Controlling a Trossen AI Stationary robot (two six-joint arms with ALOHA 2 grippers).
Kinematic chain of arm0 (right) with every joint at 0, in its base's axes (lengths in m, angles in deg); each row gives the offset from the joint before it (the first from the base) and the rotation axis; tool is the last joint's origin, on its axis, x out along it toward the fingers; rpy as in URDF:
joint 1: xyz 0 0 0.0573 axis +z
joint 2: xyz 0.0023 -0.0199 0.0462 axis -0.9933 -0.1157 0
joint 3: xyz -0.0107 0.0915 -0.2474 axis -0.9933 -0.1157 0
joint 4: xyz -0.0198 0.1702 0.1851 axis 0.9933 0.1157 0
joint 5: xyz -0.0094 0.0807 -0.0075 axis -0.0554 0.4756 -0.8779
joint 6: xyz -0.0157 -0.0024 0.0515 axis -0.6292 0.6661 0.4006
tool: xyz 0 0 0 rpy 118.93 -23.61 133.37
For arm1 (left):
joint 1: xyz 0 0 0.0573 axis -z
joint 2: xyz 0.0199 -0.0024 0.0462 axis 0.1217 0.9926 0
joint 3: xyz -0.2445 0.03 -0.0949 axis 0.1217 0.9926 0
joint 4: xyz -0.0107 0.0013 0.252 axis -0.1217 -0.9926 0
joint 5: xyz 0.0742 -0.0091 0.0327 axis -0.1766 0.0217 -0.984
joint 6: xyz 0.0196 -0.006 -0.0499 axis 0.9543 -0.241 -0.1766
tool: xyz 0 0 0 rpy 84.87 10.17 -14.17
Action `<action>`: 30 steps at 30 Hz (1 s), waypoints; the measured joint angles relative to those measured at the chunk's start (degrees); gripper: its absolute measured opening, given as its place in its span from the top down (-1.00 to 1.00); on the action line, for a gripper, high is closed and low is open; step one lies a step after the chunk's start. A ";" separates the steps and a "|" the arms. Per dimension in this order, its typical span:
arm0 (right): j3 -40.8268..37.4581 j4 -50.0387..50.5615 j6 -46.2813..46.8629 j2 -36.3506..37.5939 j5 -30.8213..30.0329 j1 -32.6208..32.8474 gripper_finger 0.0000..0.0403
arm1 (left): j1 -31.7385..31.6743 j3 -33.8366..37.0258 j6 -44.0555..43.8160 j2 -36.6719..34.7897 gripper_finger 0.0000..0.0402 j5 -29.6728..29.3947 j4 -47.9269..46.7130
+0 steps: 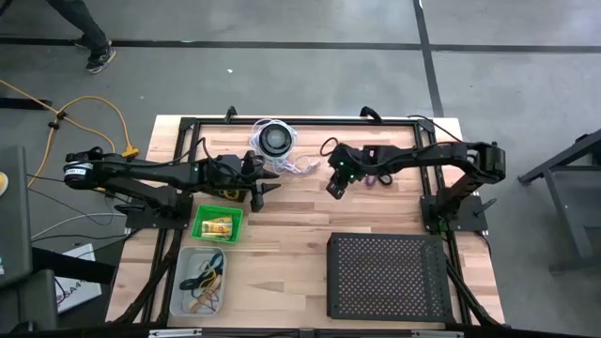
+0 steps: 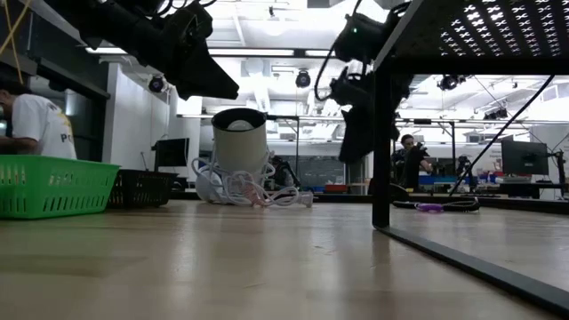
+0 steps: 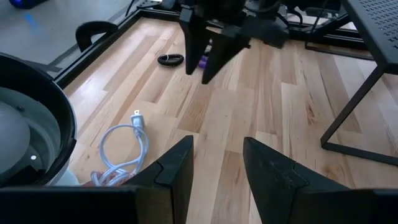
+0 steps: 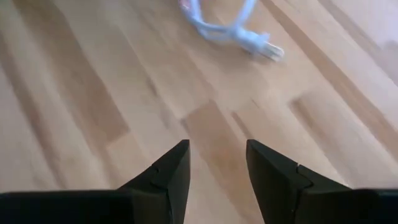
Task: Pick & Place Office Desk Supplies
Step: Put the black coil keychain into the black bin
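A dark band loop [image 3: 170,59] and a small purple piece [image 3: 202,61] lie flat on the wooden table near its far edge, behind my right gripper [image 1: 335,186]. That gripper hangs open above bare wood, tilted downward, with nothing between its fingers [image 4: 217,149]. My left gripper [image 1: 265,188] stands open and clear of the table beside the round white lamp [image 1: 274,141]; its fingers [image 3: 217,146] are empty too. Yellow packets [image 1: 218,225] lie in a green bin. Cords lie in a clear bin.
The lamp's white cord and plug [image 3: 127,134] trail over the table between the two grippers. The green bin [image 1: 201,235] and clear bin [image 1: 184,299] sit at the near left. A large black perforated tray [image 1: 387,277] stands on legs at the near right.
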 joint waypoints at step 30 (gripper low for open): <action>-6.74 10.85 4.01 -0.61 -14.45 -11.90 0.29 | 0.02 0.06 0.04 0.00 0.34 0.00 0.02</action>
